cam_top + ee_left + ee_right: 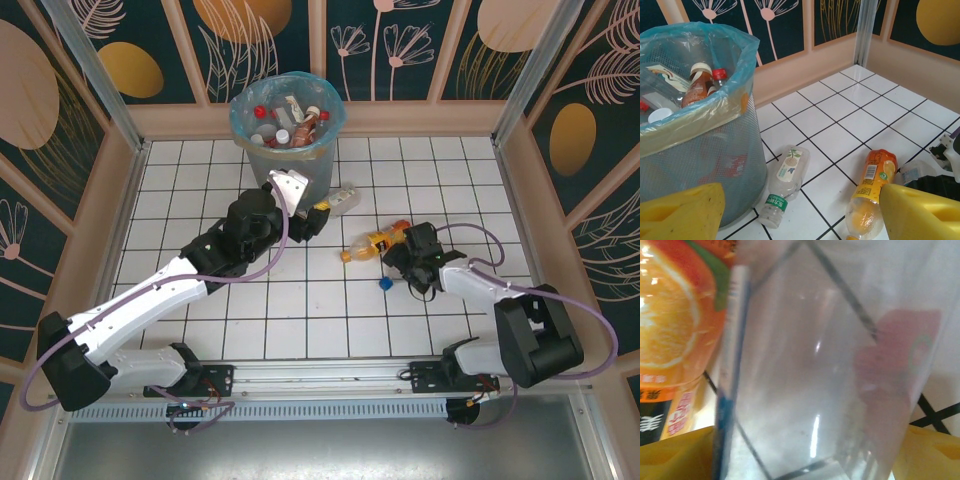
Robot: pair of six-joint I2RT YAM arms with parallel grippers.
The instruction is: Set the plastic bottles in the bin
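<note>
Overhead and low left-wrist views share the bin [265,160].

Bin [700,165] cut off at the left edge, pale bottle [343,196] just right of the bin half hidden behind the left arm [200,265], clear bottle [825,365] blurred (too close), ends cropped.

Wht grid floor [300,310], dk floral walls [400,40]

Your overhead view is evenly bright; the arms [150,300] throw only soft shadows on the tiles [300,300]. At your right wrist the clear bottle [815,365] is blurred, streaked with glare. Your left fingers [680,212] are fairly sharp.
</note>
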